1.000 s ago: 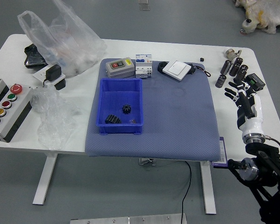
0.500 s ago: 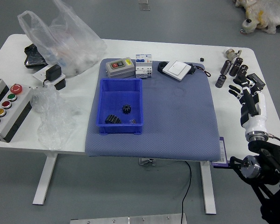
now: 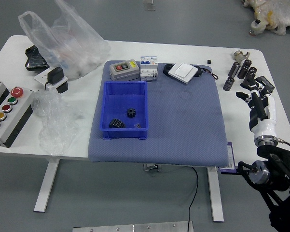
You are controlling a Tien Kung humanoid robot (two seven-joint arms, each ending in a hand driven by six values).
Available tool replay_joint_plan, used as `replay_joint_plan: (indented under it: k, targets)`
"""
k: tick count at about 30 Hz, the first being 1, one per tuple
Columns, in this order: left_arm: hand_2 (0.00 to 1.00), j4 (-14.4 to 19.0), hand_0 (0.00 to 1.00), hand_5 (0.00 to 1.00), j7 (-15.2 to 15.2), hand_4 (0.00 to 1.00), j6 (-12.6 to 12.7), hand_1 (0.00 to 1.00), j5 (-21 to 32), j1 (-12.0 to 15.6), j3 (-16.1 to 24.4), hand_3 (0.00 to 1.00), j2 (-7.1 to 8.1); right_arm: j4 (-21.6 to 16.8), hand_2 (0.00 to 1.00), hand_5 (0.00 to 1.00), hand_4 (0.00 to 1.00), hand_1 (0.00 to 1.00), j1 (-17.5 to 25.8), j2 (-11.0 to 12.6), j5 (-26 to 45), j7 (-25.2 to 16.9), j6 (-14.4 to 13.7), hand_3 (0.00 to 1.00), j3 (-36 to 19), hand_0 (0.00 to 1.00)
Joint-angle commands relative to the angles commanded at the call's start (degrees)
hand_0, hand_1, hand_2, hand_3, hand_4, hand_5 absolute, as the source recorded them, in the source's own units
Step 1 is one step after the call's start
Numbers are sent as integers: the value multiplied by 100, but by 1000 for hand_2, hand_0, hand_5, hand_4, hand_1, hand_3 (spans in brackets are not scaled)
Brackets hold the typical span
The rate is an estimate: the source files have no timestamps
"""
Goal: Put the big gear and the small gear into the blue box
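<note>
My right hand [image 3: 258,103] over the white table [image 3: 237,126], fingers [image 3: 243,95] apart; big gear [image 3: 117,123], small gear [image 3: 131,113] in the blue box [image 3: 118,99].

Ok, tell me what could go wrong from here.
The right hand looks very close to the black cylinders; if it moves toward the far side, it could knock one over. The big gear and small gear appear to lie loose in the blue box, so a bump to the box might make them slide or roll.
</note>
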State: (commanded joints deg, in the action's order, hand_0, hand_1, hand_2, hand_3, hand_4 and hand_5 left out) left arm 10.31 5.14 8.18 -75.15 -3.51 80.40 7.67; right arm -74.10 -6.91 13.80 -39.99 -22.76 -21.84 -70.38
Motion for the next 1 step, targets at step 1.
replay_joint_plan:
  k: [1]
  targets:
    - [550,0,626,276,0,711,0,578,1,2,-3,677,-1,4,520,476,740,388,3,-1,-3,6,4,652,2,560]
